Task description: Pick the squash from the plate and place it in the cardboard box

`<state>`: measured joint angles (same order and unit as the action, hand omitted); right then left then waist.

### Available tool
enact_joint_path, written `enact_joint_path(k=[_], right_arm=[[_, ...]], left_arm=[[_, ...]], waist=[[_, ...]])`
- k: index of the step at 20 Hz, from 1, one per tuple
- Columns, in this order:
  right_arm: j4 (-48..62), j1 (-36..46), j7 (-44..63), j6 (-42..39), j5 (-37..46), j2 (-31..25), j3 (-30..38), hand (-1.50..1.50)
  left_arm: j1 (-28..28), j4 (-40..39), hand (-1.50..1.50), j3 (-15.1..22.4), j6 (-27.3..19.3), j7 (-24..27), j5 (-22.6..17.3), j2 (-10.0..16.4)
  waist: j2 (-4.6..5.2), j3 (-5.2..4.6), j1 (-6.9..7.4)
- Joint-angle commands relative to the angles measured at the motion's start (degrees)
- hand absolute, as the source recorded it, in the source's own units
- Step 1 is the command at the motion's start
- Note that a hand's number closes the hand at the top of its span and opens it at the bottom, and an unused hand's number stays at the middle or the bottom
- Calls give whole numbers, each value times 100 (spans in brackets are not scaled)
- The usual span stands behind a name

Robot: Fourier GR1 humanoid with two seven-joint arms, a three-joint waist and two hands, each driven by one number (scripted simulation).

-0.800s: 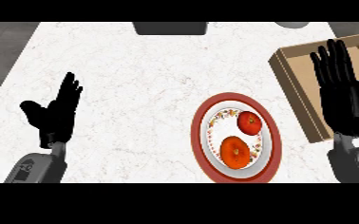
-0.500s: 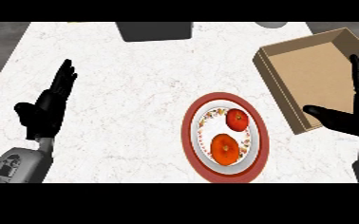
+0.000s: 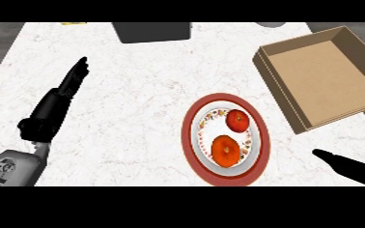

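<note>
Counter (image 3: 143, 87): white marble.
Plate (image 3: 189, 140): red rim, white patterned middle, at lower centre-right.
Squash (image 3: 227, 150): orange, lies on plate, on near part. Nothing touches it.
Red round fruit (image 3: 238, 121): on same plate, just behind squash.
Cardboard box (image 3: 321, 79): open, at upper right, near plate but apart.
Left hand (image 3: 61, 101): at left side, fingers straight and released, holds nothing, well apart from plate.
Right hand (image 3: 342, 165): only black part shows at lower right corner, beside plate, not touching; released or clenched, cannot tell.
Dark grey block (image 3: 153, 31): at far edge.
</note>
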<state>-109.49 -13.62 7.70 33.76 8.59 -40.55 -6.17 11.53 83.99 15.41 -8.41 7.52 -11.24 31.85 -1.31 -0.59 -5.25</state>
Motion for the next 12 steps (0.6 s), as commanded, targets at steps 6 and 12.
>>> enact_joint_path(k=[6, 12], right_arm=[[-1686, -1006, 2471, -676, 2340, -964, -913, -150], [-2474, -744, 4271, -2307, 2732, -1364, -1721, -150]], left_arm=[[244, 232, 0, 10, 311, -105, 1, 122], [513, 323, 0, 204, 473, -233, 32, -5]], waist=[[121, 5, 399], [198, -3, 636]])
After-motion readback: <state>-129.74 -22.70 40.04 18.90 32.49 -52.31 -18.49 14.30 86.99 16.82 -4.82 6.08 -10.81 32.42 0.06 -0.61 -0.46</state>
